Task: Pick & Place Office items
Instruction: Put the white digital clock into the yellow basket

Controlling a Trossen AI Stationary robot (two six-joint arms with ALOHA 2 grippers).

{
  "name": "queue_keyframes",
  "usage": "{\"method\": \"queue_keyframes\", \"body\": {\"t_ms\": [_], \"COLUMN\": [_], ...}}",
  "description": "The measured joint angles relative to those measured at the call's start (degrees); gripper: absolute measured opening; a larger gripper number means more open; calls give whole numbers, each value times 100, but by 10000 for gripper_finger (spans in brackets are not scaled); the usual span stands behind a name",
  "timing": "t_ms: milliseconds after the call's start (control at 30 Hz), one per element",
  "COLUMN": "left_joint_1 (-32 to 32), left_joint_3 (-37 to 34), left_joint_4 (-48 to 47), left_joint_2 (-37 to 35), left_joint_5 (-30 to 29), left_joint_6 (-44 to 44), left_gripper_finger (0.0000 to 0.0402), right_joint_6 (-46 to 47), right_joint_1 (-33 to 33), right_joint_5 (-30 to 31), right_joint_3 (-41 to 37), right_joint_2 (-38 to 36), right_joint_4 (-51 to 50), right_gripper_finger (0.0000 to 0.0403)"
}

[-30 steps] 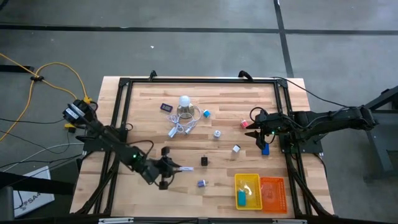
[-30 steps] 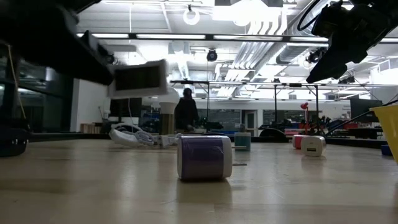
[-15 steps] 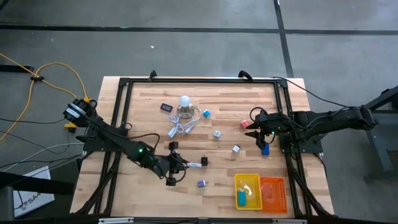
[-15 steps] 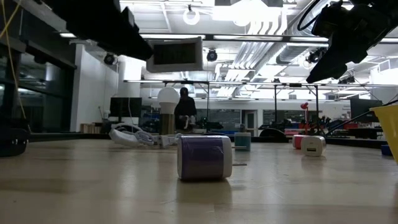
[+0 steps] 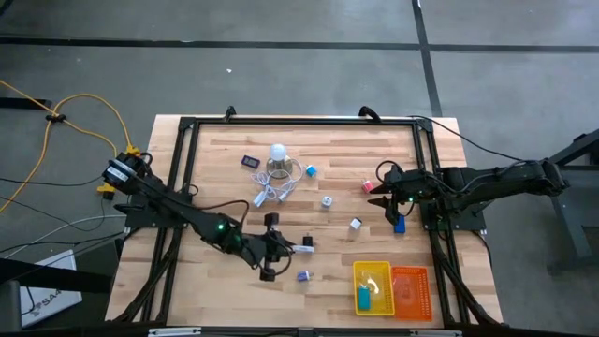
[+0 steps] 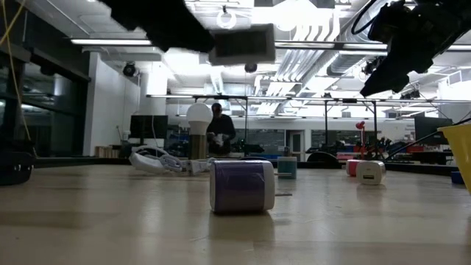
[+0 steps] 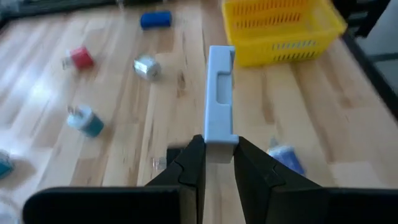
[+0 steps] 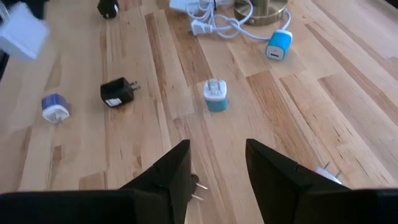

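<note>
Right now your left gripper [image 7: 217,163] is hanging above the table [image 5: 337,150], and its jaws are pinching the near end of a pale blue-white block [image 7: 219,93] (a flat oblong with a slot in its face), which is sticking straight out ahead of the fingers. Just below and beside those jaws a small purple-and-white plug [image 5: 304,275] is lying on the wood, and a black adapter [image 5: 308,241] is sitting close on the other side, partly behind the fingers in the wrist view. Well ahead of the held block the yellow tray [image 7: 283,28] is standing, with a teal piece [image 5: 363,297] lying inside it and the orange tray [image 5: 411,289] touching its far side.

Your right gripper [image 8: 214,158] is waiting near the right edge of the table with its jaws parted and nothing between them. Directly ahead of those jaws a teal-and-white charger cube [image 8: 216,95] is resting on the boards; a blue cylinder [image 5: 399,224] is lying just beside the gripper, a red-pink cube [image 5: 368,185] near it, and a small white plug [image 5: 356,224] a little further off.

Beyond that cube the white ball-topped lamp [image 5: 278,154] is standing with its white cord [image 5: 273,192] looped on the wood
</note>
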Motion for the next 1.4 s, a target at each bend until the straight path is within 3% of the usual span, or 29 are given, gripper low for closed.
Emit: {"method": "queue_keyframes", "body": {"t_ms": [167,400,767,933,1400], "left_joint_1": [214,432,657,768,747], "left_joint_3": [156,391,449,447,447], "left_joint_4": [-44,70,644,680,794], "left_joint_2": [27,343,599,599,599], "left_joint_5": [95,951,1058,1613,1626], "left_joint_6": [5,41,243,240,331], "left_gripper_finger": [53,53,53,53,53], "right_joint_6": [1,2,2,2,-1], "right_joint_1": [2,7,7,7,-31], "right_joint_5": [0,0,0,0,146], "right_joint_3": [0,0,-2,-2,-2], "right_joint_2": [0,2,-1,-1,2], "right_joint_4": [10,16,97,104,144], "right_gripper_finger": [141,141,141,141,141]}}
